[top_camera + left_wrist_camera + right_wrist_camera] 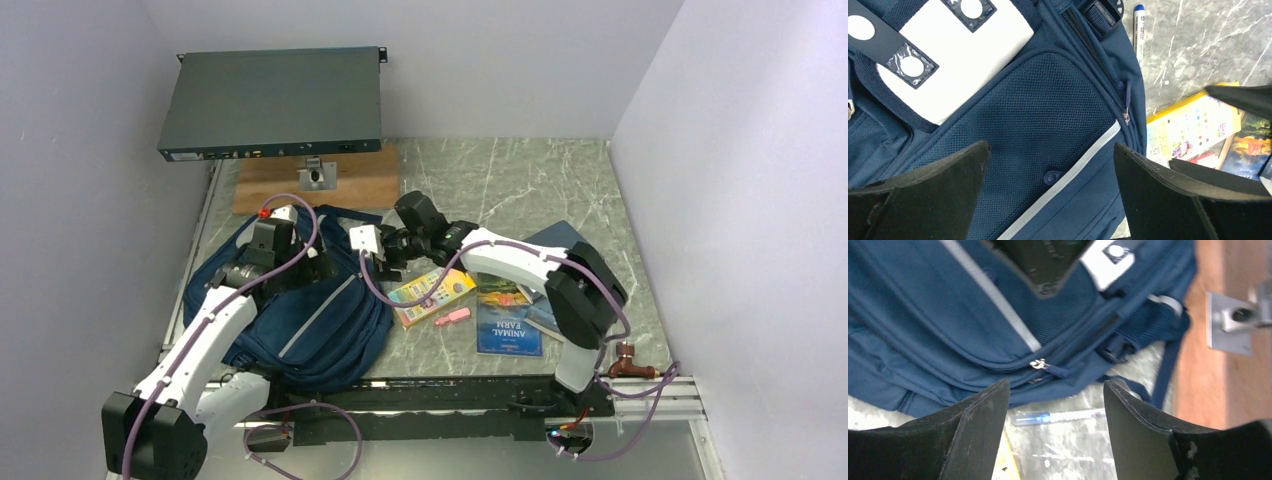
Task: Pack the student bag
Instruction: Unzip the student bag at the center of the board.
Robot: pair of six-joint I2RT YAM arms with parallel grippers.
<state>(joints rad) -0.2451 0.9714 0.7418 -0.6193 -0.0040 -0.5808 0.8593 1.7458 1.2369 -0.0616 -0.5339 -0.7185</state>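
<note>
Student bag (320, 330): navy backpack, lying front-up on the left half of the bench (520, 180). Its zips look shut, and nothing is packed as far as can be seen.

Left tool (1050, 150): jaws wide apart, empty, poised over the mesh front pocket just below the white patch (978, 50).

Right tool (1056, 385): likewise spread and empty, hanging at the bag's right edge, with the zip pull (1038, 363) just beyond its tips.

Loose stock to be packed:
- blue-capped pen (1058, 416), beside the bag
- yellow colouring-set box (432, 295)
- small pink item (452, 317) (eraser or highlighter, too small to tell)
- "Animal Farm" paperback (508, 325)

Step in hand, by judgement: opening a zip so the bag can take the stock.

Handling note: the right tool should take the slim pull tab square between its jaws, not the fabric, and draw it along the curve of the track. The left tool should pin the pocket panel so the soft bag does not drag with the pull.

Risks: the tab slipping free, or the pen being nudged.
</note>
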